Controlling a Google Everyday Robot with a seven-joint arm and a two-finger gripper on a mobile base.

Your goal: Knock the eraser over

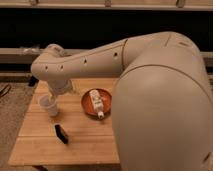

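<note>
The eraser point(61, 134) is a small black block standing upright near the front left of the wooden table point(90, 142). My pale arm reaches in from the right and bends down over the table's left side. The gripper point(59, 93) hangs at the arm's end, just above and right of the clear plastic cup point(48, 105). It is behind the eraser and apart from it.
An orange plate point(88, 111) in the middle of the table holds a white bottle point(96, 103) lying on its side. The arm's bulky body point(160, 110) covers the table's right side. A dark wall and a rail run behind the table.
</note>
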